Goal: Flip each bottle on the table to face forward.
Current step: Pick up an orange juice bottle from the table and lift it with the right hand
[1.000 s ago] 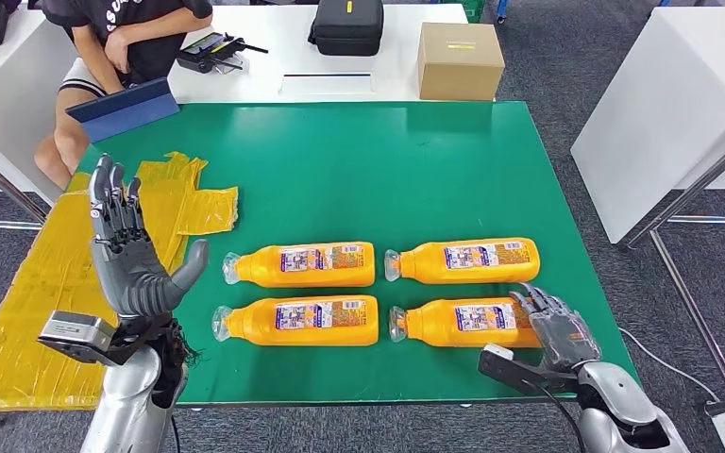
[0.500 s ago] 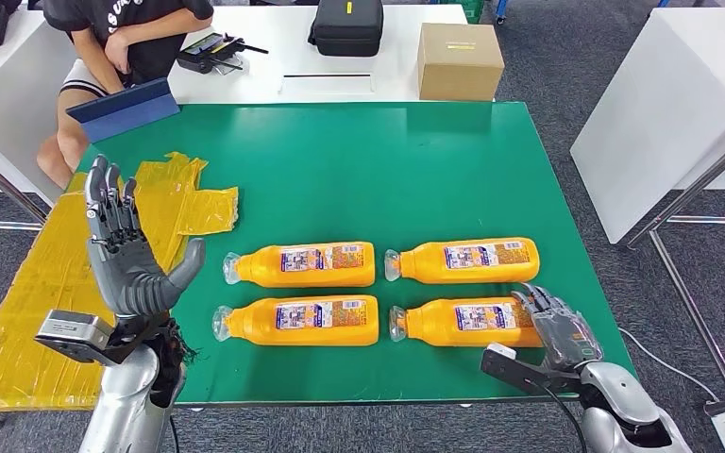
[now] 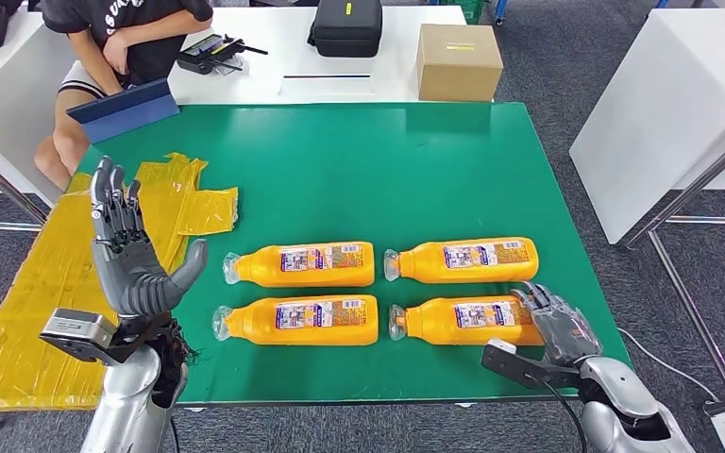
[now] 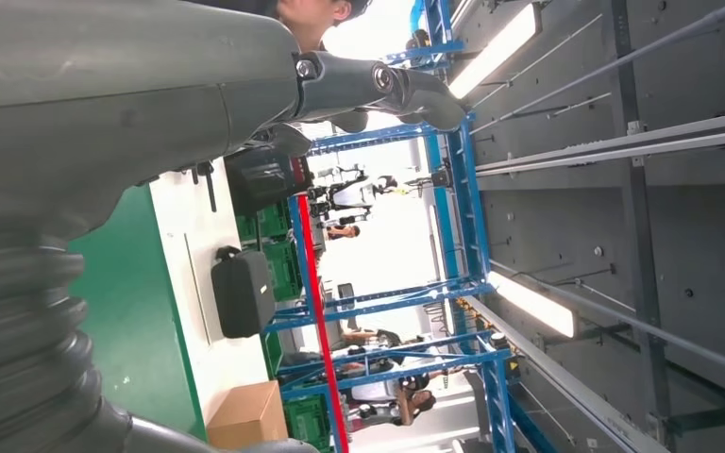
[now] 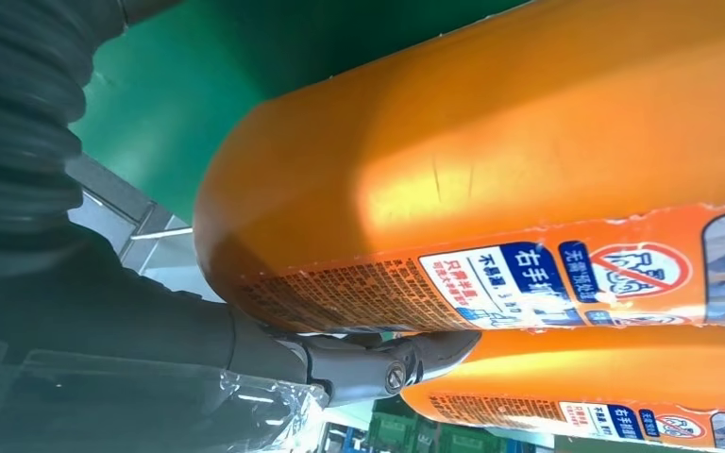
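The four orange bottles lie on their sides in two rows on the green table, caps toward my left, and the one I'm working is the near-right bottle, lying just in front of the far-right bottle and beside the near-left bottle. My worry is that, being round and smooth, it rolls away as I push on its base, bumps the bottle behind it, or slides off the near edge, which is close. My right hand is at that bottle's base end, fingers straight against the orange wall; whether I truly grip it I cannot tell. My left hand is raised beside the table, fingers spread, holding nothing.
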